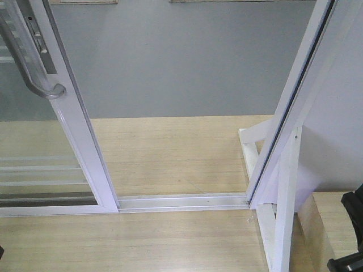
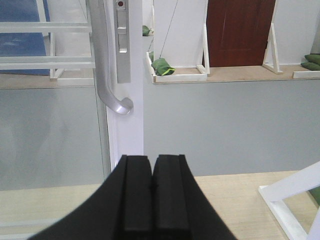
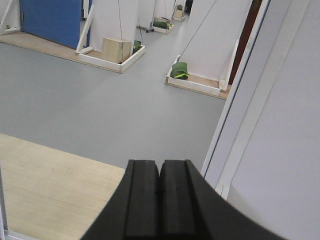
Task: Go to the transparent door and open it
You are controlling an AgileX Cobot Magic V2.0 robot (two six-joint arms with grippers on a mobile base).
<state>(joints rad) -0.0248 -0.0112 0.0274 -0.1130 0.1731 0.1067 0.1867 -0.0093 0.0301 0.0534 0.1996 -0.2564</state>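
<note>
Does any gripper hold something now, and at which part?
Nothing is held. The left gripper and right gripper are both shut on nothing; the door handle is untouched.

White-framed transparent door (image 1: 85, 147), grey handle (image 1: 25, 59), pale wood-grain floor (image 1: 170, 153), black gripper (image 2: 151, 200)

Both pincers (image 2: 152, 192) (image 3: 160, 197) closed, empty.

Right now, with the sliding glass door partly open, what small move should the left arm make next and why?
Probably ease the left gripper forward and up toward the grey pull handle. Its fingers are shut and empty below the handle's curved end, not touching it. The transparent door already stands away from the right frame, so another push could widen the gap.
</note>
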